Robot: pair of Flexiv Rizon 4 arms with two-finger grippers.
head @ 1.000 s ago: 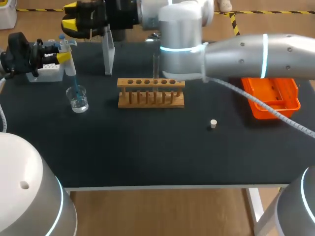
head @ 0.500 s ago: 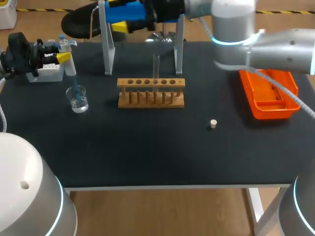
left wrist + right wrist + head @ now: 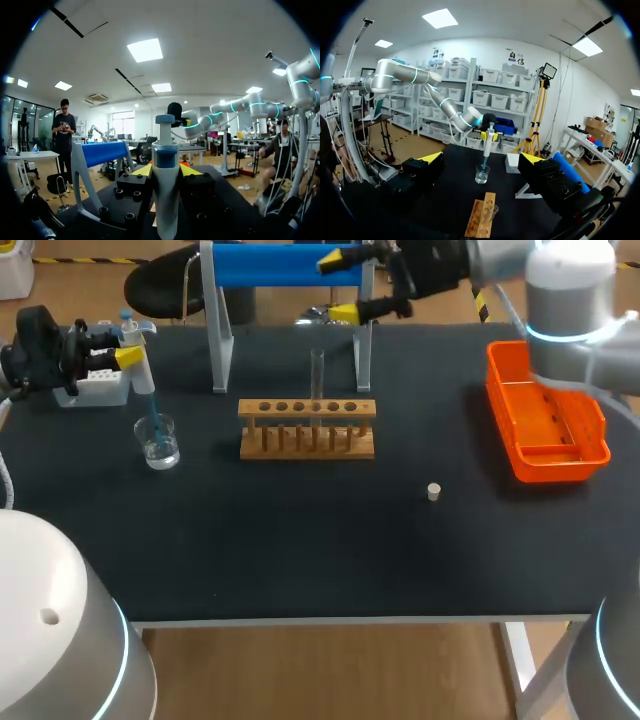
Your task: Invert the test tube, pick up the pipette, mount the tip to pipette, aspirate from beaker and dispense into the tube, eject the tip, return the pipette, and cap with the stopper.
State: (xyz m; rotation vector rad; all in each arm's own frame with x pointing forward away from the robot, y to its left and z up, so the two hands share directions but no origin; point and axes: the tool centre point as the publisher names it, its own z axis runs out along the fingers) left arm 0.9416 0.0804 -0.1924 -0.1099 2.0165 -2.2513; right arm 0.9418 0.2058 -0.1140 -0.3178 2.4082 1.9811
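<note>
My left gripper (image 3: 128,350) is at the table's far left, shut on the white and blue pipette (image 3: 140,368). The pipette's blue tip dips into the glass beaker (image 3: 158,442). In the left wrist view the pipette (image 3: 166,195) stands between my left gripper's (image 3: 166,171) yellow tips. A clear test tube (image 3: 317,373) stands upright in the wooden rack (image 3: 307,428). The small pale stopper (image 3: 433,491) lies on the mat to the right of the rack. My right gripper (image 3: 343,286) hangs open and empty above the table's back edge. In the right wrist view my right gripper (image 3: 482,159) faces the beaker (image 3: 481,175), and the rack (image 3: 481,220) lies under it.
A pipette stand with a blue bar (image 3: 270,264) and grey legs is behind the rack. The white tip box (image 3: 95,386) sits at the far left beside my left gripper. An orange tray (image 3: 590,452) lies at the right.
My right arm has swung from the left to the right along the back of the table, uncovering the blue stand, and its fingers have opened wider. The left arm and pipette have stayed still.
</note>
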